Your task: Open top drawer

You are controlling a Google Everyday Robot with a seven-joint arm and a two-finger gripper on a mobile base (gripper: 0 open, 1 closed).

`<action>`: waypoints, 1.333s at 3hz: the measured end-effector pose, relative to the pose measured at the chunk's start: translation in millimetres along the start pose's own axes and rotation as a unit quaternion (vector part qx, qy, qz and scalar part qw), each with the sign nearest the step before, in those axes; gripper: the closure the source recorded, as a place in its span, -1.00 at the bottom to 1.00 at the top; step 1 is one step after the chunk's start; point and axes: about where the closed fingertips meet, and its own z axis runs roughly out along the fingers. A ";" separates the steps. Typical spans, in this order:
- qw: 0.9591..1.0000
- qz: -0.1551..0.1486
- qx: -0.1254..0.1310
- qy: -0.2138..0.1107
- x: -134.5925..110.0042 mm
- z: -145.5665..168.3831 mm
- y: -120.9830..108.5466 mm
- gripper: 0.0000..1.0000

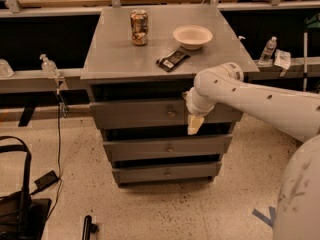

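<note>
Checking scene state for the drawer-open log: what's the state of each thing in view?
top drawer: not pulled out, knob ungripped
gripper: at top drawer front, right of knob
middle drawer: shut
bottom drawer: shut
can: upright on cabinet top
bowl: upright, empty
wrapped bar: lying flat

The white arm [260, 96] reaches in from the right, wrist bent, its jaws pointing down mid-frame.
</note>
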 end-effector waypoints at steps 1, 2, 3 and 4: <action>1.000 0.007 -0.008 0.002 4.6 3.9 -3.0 -0.64; 1.000 0.012 -0.006 -0.010 6.2 -5.4 -0.2 -0.50; 0.999 0.016 0.000 -0.034 6.1 -27.6 10.7 -0.30; 0.999 0.013 -0.010 -0.051 6.7 -45.1 33.2 -0.20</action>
